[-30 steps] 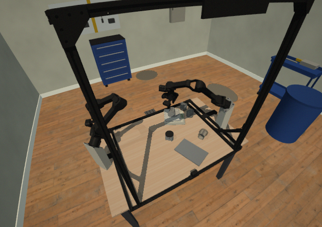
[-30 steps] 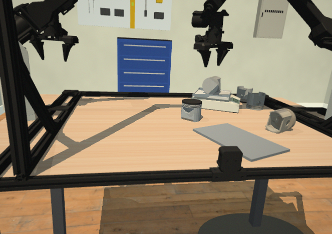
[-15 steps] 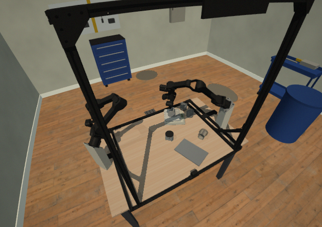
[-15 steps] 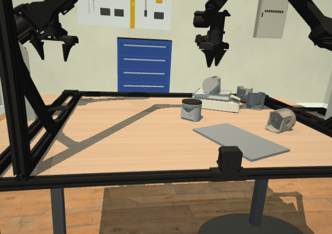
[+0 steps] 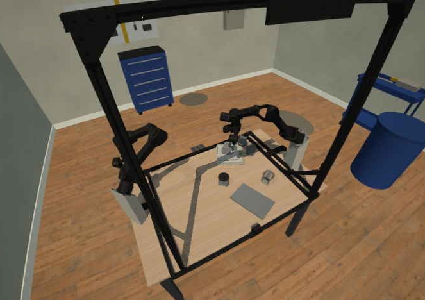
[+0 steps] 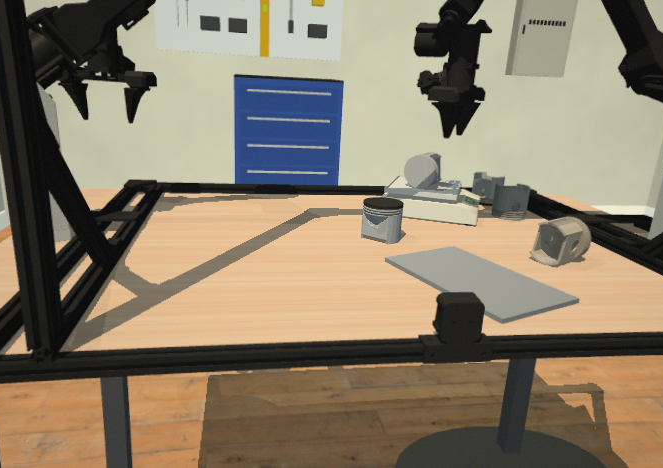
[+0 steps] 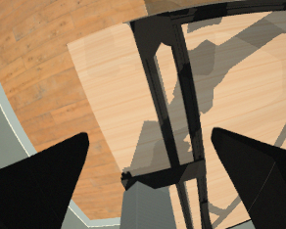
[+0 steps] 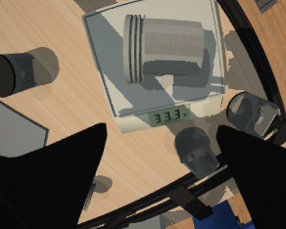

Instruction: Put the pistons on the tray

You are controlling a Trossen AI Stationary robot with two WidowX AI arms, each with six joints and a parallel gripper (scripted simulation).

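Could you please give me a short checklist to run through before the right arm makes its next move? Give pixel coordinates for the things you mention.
1. Right fingers [image 6: 452,135] open and holding nothing: ok.
2. Scale display readable: ok, it shows 333 in the right wrist view.
3. Piston on the scale [image 5: 226,148] [image 6: 422,171] [image 8: 172,46] standing upright: not ok, it lies on its side.
4. Steel tray [image 5: 252,200] [image 6: 481,283] [image 8: 19,131] flat on the bench, no piston on it: ok.
5. Weights of the four pistons off the scale known: cannot tell, no reading for them is in view.
6. Left fingers [image 6: 108,120] away from every piston: ok.
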